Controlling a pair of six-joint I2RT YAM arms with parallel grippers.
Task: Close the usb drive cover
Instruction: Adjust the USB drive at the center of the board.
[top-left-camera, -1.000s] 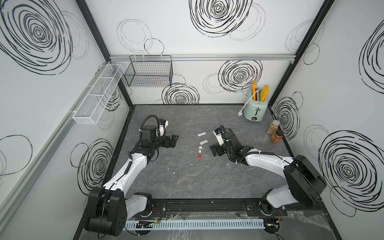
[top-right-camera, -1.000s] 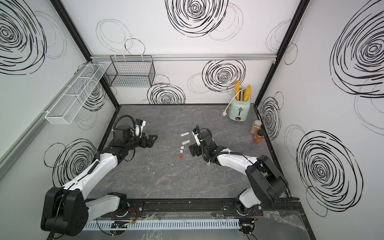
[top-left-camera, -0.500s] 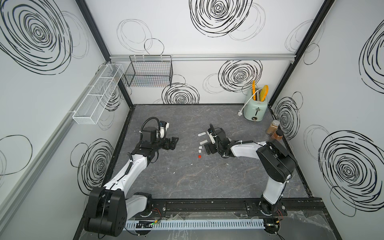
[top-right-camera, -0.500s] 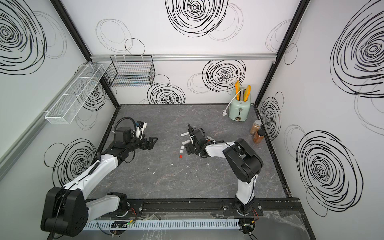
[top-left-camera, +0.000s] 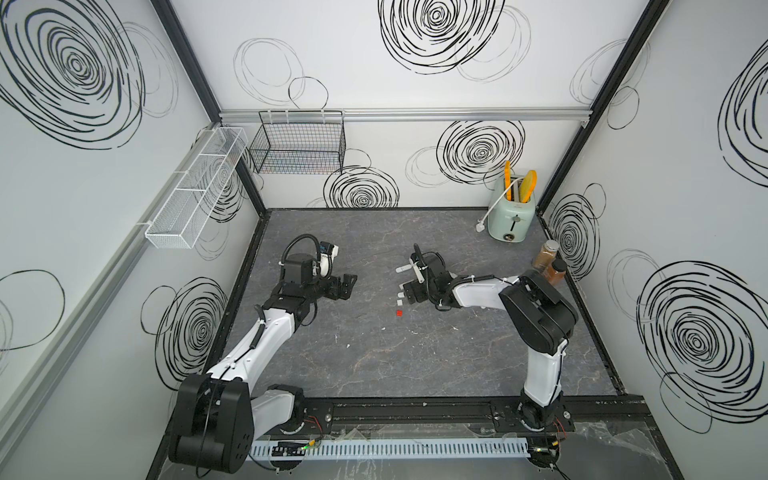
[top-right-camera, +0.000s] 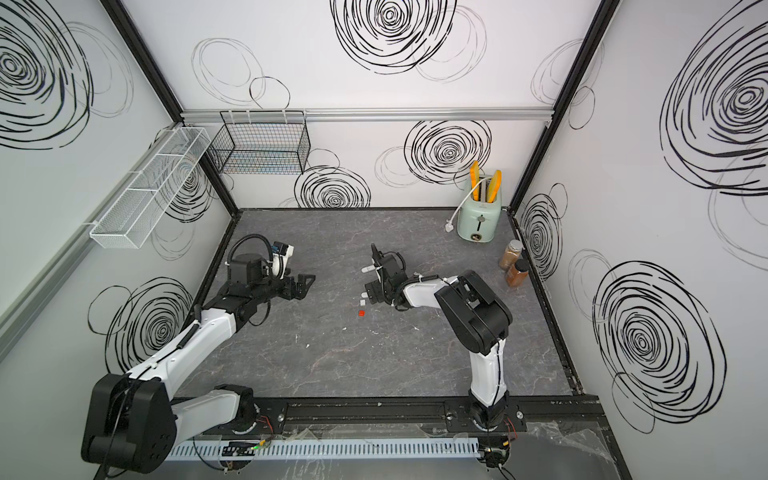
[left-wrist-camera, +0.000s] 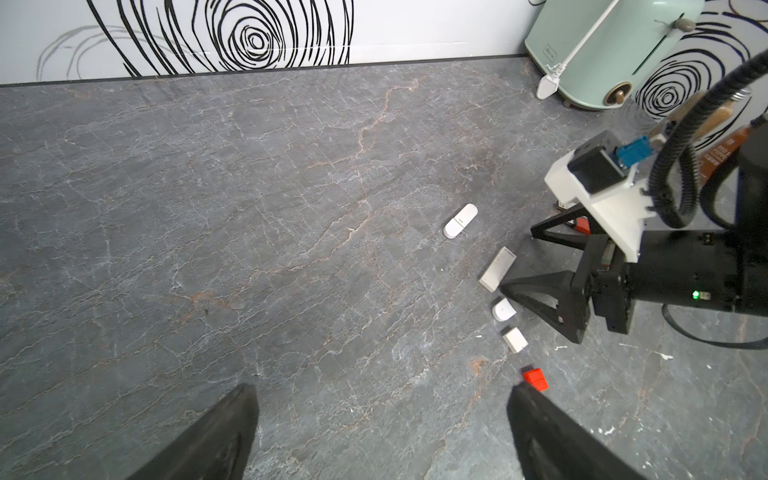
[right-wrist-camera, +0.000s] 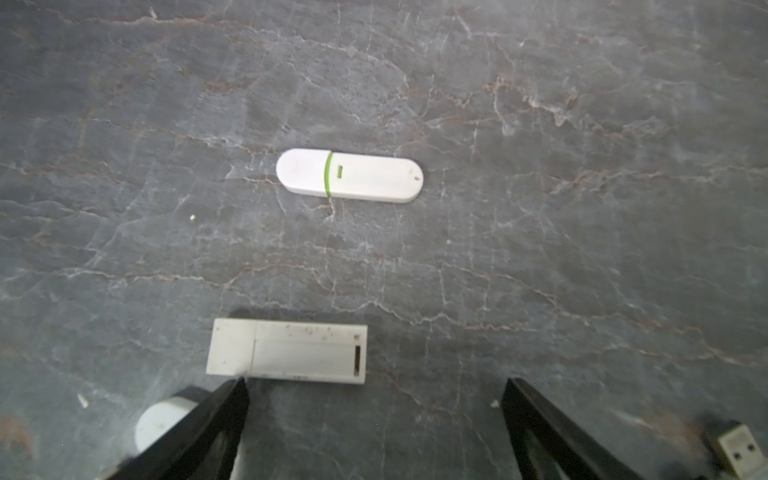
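Two white USB drives lie on the dark table: a rounded one with a green band (right-wrist-camera: 349, 175) (left-wrist-camera: 460, 220) (top-left-camera: 403, 269) and a rectangular one (right-wrist-camera: 286, 351) (left-wrist-camera: 497, 268). Loose covers lie in a row beside them: a rounded white cap (left-wrist-camera: 503, 309) (right-wrist-camera: 160, 419), a square white cap (left-wrist-camera: 515, 339) and a red cap (left-wrist-camera: 535, 379) (top-left-camera: 399, 313). My right gripper (right-wrist-camera: 374, 384) (top-left-camera: 409, 286) hangs open and empty just short of the rectangular drive. A bare metal USB plug (right-wrist-camera: 737, 451) shows outside its other finger. My left gripper (left-wrist-camera: 380, 390) (top-left-camera: 349, 284) is open and empty, well to the left.
A mint toaster (top-left-camera: 511, 216) with its white plug stands at the back right corner. Two spice jars (top-left-camera: 550, 266) stand along the right wall. Wire baskets (top-left-camera: 299, 145) hang on the back and left walls. Small white crumbs (top-left-camera: 347, 345) dot the table.
My right arm has folded at the elbow and swung its gripper left and back, over the row of drives and caps. The left arm has barely moved. Both grippers stayed open.
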